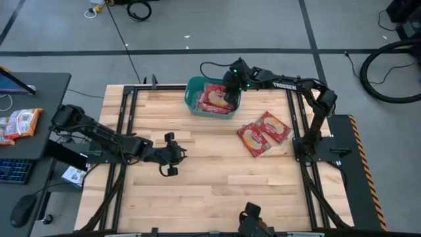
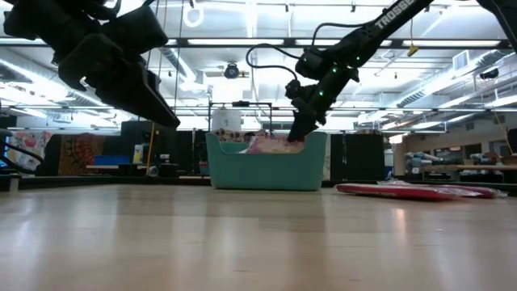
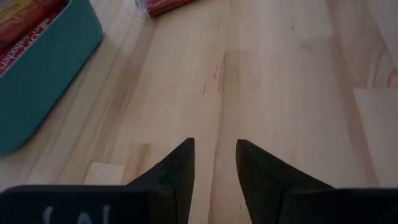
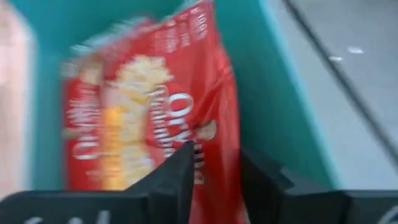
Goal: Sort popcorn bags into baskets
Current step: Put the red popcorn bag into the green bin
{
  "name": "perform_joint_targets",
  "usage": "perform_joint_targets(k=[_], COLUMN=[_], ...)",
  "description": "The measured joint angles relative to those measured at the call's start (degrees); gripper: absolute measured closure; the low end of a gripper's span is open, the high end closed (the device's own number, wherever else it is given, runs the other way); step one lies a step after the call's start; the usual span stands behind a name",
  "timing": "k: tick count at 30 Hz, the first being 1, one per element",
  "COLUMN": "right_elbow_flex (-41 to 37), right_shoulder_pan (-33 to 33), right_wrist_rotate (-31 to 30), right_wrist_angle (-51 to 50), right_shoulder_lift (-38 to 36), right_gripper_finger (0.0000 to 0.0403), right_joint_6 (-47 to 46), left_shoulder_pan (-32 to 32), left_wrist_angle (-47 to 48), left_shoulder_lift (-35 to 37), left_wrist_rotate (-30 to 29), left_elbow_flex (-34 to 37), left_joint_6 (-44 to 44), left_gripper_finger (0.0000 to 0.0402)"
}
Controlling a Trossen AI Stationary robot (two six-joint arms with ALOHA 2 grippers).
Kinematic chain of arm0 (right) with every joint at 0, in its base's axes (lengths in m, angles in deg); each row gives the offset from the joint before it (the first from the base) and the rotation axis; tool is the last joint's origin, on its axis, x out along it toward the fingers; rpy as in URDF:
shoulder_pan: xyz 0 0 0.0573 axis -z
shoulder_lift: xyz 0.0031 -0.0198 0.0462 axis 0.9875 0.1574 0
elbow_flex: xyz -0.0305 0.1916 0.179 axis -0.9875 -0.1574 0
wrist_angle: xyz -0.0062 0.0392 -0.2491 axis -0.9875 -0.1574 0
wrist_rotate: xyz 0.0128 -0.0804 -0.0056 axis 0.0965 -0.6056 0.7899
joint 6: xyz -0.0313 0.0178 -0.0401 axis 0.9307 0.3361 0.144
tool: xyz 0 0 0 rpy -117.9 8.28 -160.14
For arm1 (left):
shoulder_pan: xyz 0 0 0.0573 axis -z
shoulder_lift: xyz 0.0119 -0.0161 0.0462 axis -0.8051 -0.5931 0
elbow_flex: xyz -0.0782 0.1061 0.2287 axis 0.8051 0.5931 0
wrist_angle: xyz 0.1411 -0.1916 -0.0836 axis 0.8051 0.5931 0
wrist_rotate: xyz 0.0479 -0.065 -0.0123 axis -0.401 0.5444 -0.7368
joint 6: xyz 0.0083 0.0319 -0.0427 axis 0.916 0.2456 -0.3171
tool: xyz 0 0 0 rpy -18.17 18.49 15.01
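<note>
The tub (image 1: 193, 99) sits at the table's (image 1: 210, 191) far edge, with red bags (image 1: 214, 100) lying inside it. The right gripper (image 1: 230, 92) reaches down into the tub's right side; its fingers (image 4: 180, 171) stand slightly apart over a bag (image 4: 149, 112) without clamping it. Two more bags (image 1: 263, 131) lie flat near the right rail. The left gripper (image 1: 172, 154) hovers over bare wood at mid-table, fingers parted on nothing, with wide open boards around it. The right arm (image 1: 289, 84) reads "TROSSEN"; the bag print is blurred but partly readable.
</note>
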Motion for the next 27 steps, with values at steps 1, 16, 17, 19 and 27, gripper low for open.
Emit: perform_joint_targets(k=[1,16,17,19,27], right_elbow_flex=[0.0,0.0,0.0,0.0,-10.3], right_shoulder_pan=[0.0,-6.8,-7.3,-8.1,-8.4], right_wrist_rotate=[-1.8,-19.0,-21.6,-26.4,-31.2], right_wrist_angle=[0.0,-11.8,-14.6,-20.0,-25.5], right_shoulder_lift=[0.0,-10.9,-11.5,-12.5,-15.3], right_gripper_finger=[0.0275,0.0198,0.0199,0.0201,0.0206], right_joint_6=[0.4,-0.2,-2.0,-6.6,-19.9], left_shoulder_pan=[-0.1,-1.3,-1.2,-1.2,-1.2], left_wrist_angle=[-0.2,-0.9,-0.8,-0.8,-0.7], left_shoulder_lift=[0.0,0.0,0.0,0.0,0.0], left_wrist_rotate=[0.0,-0.2,-0.1,0.1,0.4], left_elbow_flex=[0.0,0.0,0.0,0.0,0.0], left_joint_6=[0.1,1.8,1.8,1.8,2.4], left_gripper_finger=[0.0279,0.0279,0.0279,0.0279,0.0279])
